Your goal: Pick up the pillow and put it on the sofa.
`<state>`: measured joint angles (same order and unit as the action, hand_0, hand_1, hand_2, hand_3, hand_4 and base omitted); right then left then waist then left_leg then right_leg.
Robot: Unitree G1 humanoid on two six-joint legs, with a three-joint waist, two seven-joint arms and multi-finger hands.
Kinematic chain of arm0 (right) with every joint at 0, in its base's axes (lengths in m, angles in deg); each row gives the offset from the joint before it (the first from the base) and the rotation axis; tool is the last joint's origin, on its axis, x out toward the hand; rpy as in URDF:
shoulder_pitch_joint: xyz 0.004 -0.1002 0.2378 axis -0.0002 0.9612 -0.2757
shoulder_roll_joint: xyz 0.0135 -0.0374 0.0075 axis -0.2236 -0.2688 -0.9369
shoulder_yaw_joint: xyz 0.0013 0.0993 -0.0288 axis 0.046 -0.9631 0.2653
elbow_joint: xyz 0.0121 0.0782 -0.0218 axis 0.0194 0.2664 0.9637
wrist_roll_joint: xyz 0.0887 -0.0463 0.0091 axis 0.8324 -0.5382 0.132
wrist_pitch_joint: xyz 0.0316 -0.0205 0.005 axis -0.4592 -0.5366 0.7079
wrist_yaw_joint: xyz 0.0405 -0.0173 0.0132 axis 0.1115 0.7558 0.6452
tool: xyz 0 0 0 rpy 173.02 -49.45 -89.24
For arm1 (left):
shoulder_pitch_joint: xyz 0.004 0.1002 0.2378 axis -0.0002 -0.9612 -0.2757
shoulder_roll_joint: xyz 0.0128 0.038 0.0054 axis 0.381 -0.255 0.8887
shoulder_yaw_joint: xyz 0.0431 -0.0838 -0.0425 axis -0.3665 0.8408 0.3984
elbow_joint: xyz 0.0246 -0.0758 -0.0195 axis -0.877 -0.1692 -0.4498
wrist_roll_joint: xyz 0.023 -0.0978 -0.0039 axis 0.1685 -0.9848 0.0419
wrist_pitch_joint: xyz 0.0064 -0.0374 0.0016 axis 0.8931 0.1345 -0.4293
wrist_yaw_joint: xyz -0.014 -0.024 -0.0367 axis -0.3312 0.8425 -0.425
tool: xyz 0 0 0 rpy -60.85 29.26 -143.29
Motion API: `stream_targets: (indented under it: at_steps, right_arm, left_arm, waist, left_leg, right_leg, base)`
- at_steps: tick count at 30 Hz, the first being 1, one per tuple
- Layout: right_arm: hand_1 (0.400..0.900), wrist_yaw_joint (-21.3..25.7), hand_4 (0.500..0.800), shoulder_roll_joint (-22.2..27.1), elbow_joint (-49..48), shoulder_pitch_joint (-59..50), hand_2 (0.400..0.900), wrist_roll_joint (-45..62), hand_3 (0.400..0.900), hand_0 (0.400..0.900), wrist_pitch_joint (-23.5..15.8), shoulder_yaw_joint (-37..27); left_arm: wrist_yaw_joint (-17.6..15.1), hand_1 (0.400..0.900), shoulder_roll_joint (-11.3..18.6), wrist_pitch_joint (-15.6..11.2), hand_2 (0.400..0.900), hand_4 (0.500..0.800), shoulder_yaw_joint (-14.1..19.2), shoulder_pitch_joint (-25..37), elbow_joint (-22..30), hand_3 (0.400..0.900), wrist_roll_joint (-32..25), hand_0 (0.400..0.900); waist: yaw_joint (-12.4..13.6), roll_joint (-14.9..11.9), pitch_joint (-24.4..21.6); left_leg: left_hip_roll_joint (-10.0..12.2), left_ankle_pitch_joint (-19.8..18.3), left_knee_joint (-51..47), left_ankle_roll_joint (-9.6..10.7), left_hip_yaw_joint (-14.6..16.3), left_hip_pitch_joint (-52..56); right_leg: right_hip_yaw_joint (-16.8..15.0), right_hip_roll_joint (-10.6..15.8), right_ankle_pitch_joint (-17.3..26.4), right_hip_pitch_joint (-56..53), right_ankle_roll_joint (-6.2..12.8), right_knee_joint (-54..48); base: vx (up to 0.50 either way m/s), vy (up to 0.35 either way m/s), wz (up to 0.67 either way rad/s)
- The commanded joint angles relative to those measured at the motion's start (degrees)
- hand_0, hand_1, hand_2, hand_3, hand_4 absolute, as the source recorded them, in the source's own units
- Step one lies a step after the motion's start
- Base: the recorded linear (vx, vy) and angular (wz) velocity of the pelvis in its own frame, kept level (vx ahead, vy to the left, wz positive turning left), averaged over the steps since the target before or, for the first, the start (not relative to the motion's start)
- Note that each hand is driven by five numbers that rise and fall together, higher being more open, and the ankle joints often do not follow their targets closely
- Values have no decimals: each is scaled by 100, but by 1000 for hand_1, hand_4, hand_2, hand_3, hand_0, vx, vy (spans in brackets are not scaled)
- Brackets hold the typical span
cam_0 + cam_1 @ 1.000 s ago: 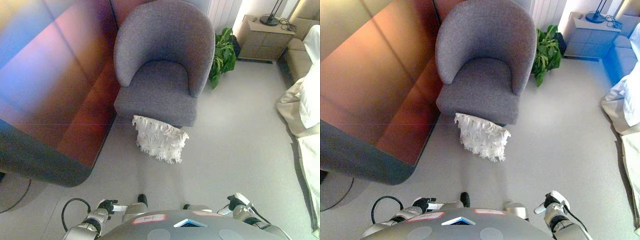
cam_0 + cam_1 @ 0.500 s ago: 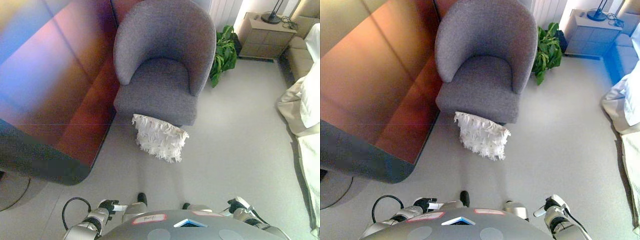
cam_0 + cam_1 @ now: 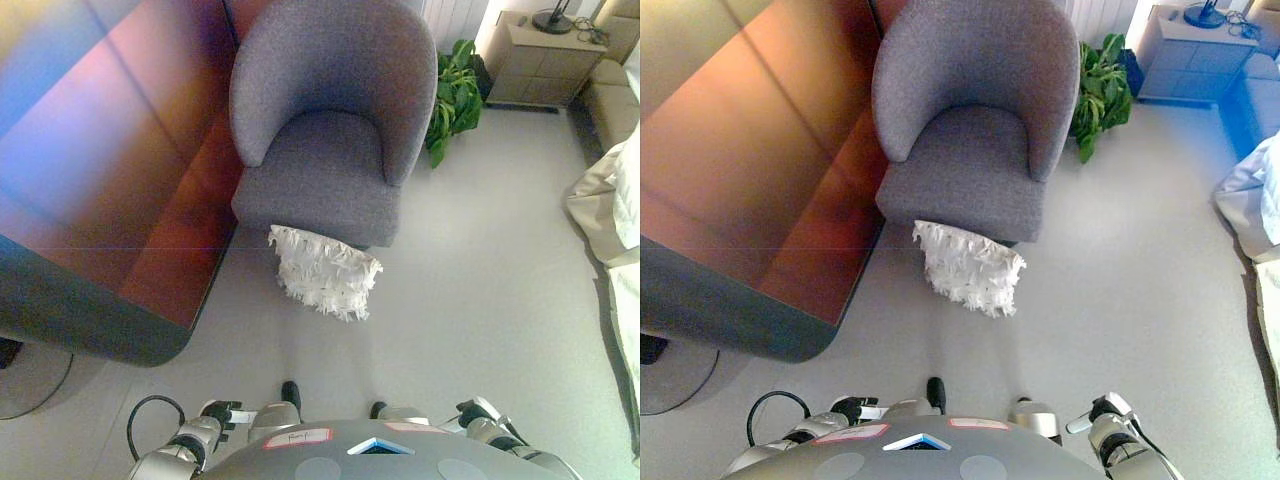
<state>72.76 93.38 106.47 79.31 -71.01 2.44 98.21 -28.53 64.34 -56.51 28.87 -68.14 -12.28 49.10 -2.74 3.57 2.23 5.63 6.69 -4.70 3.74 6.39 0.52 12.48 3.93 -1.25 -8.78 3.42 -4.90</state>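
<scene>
nothing is done yet, by the look of it. at far left, a glossy reddish-brown desk (image 3: 110,180). the left hand (image 3: 213,415) hangs low and near, fingers spread, holding nothing. the shaggy white pillow (image 3: 324,272) leans on the floor against the rounded grey fabric sofa (image 3: 325,130). the right hand (image 3: 1102,411) is low too; its grip i cannot tell.

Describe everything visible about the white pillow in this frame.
The pillow is white and roughly square, covered in shaggy, feather-like tufts with a ragged fringe along its lower edge. It lies on the grey floor, its upper edge against the front base of the grey armchair. Neither robot hand touches it.
</scene>
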Motion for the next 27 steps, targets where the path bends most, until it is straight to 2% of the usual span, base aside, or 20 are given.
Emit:
stream_targets:
  at_steps: [1,2,4,6,8,12,15,16,17,20,22,23,26,27]
  right_arm:
    - [900,181,800,7,320,-583,900,83,900,900,104,-6]
    - [900,172,800,15,317,-592,900,81,900,900,105,-3]
    - [900,129,800,71,306,-677,900,62,900,900,95,29]
    - [900,96,800,128,289,-709,900,40,900,900,50,70]
    - [900,41,800,200,283,-721,900,-23,900,900,-12,92]
    - [900,-94,800,273,380,-745,900,-204,900,900,-278,61]
    - [900,-197,800,294,373,-712,900,-325,900,900,-391,91]
    - [900,-271,800,298,381,-693,900,-316,900,900,-449,100]
    - [900,-281,800,297,384,-688,900,-319,900,900,-463,102]
    - [900,-441,800,248,395,-599,900,-460,900,900,-649,147]
    - [900,-499,800,175,421,-560,900,-513,900,900,-658,143]
    - [900,-526,800,123,457,-560,900,-513,900,900,-667,119]
    - [900,-585,800,4,494,-562,900,-493,900,900,-657,37]
    - [900,-603,800,-30,464,-530,900,-456,900,900,-692,-2]
  left_arm:
    - [-18,900,156,42,900,800,-212,335,7,900,-4,900]
    - [-17,900,152,46,900,800,-222,348,15,900,-8,900]
    - [-35,900,119,48,900,800,-250,450,63,900,-53,900]
    - [-33,900,110,1,900,800,-223,474,75,900,-61,900]
    - [-30,900,96,-15,900,800,-179,458,88,900,-80,900]
    - [-22,900,92,-22,900,800,-100,254,36,900,-77,900]
    - [-24,900,76,-44,900,800,-58,60,-38,900,-89,900]
    - [-15,900,70,-54,900,800,-41,14,-62,900,-82,900]
    - [-17,900,69,-58,900,800,-39,4,-66,900,-86,900]
    - [-29,900,29,-114,900,800,-1,-143,-123,900,-131,900]
    - [-36,900,7,-101,900,800,29,-155,-150,900,-154,900]
    - [-17,900,17,-34,900,800,71,-121,-142,900,-154,900]
    - [-34,900,88,-62,900,800,141,-49,-186,900,-146,900]
    - [-10,900,155,-87,900,800,170,0,-146,900,-154,900]
  waist:
    - [80,-319,312]
    - [73,-326,322]
    - [18,-464,424]
    - [18,-553,531]
    - [98,-566,688]
    - [374,-336,907]
    - [613,-158,933]
    - [695,-147,936]
    - [708,-157,950]
    - [863,-101,877]
    - [893,-101,819]
    - [882,-161,768]
    - [935,-274,672]
    - [956,-348,642]
  left_leg:
    - [-203,-842,146,-171,242,517]
    - [-183,-854,237,-159,240,479]
    - [-112,-1065,1259,-176,258,148]
    - [-35,-932,2310,-169,219,-242]
    - [27,-613,2957,-143,109,-789]
    - [10,8,2170,20,4,-1279]
    - [8,668,1008,231,-4,-1506]
    - [24,742,532,266,24,-1545]
    - [17,753,436,269,41,-1525]
    - [176,780,41,336,123,-1765]
    - [289,737,172,304,382,-1817]
    - [310,420,192,161,673,-1798]
    - [199,291,883,25,494,-1926]
    - [136,160,1314,-81,465,-2073]
  right_leg:
    - [-461,-26,-21,471,96,314]
    - [-472,-31,-30,495,78,345]
    - [-552,39,-65,675,-68,583]
    - [-564,69,-77,754,-205,740]
    - [-687,30,-123,688,-286,864]
    - [-843,-181,-405,232,-255,884]
    - [-1017,-390,-690,-339,-241,753]
    - [-1101,-406,-818,-551,-234,724]
    - [-1118,-393,-853,-603,-230,727]
    - [-1321,-424,-1458,-1029,-219,929]
    - [-1306,-348,-1722,-1195,-143,1090]
    - [-1200,-206,-1710,-1239,-39,1183]
    - [-1175,16,-1736,-1328,124,1523]
    - [-1139,153,-1550,-1298,218,1709]
  base:
    - [6,-89,-1]
    - [-3,-138,1]
    - [-14,-155,-2]
    - [43,-151,-16]
    - [174,-99,-39]
    - [363,41,-56]
    - [531,79,-66]
    - [514,67,-60]
    - [584,84,-62]
    - [580,108,-52]
    - [609,173,-27]
    - [676,231,-12]
    - [618,191,2]
    - [563,178,19]
